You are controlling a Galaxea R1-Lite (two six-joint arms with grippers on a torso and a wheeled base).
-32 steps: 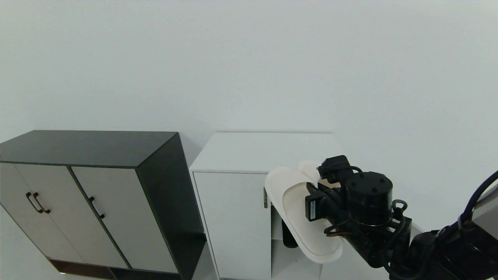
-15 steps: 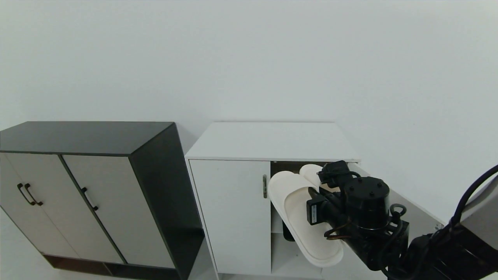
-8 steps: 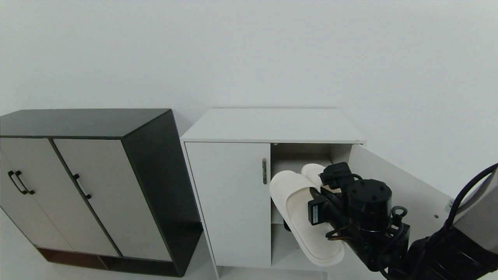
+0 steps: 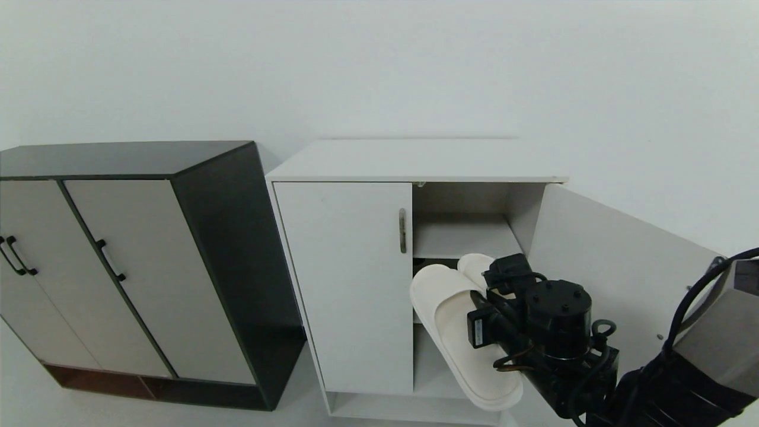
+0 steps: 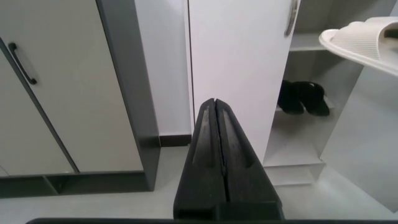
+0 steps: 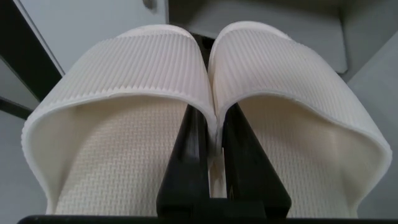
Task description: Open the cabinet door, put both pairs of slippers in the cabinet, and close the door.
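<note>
The white cabinet (image 4: 415, 159) stands with its right door (image 4: 616, 267) swung open and its left door (image 4: 347, 279) shut. My right gripper (image 6: 214, 134) is shut on the inner edges of a pair of white slippers (image 4: 456, 326), held side by side just in front of the open compartment. The same white slippers (image 6: 205, 106) point toes-first toward the shelf (image 4: 462, 237). A pair of black slippers (image 5: 303, 98) lies on the lower shelf inside. My left gripper (image 5: 216, 109) is shut and empty, low before the cabinet's left door (image 5: 239, 68).
A dark cabinet (image 4: 124, 249) with three grey doors and black handles stands to the left of the white one. The open door juts out toward my right arm. A white wall (image 4: 379, 65) rises behind both cabinets.
The head camera has tilted, so the cabinets sit higher and the open compartment's interior shows. The right gripper still holds the white slippers at about the same spot.
</note>
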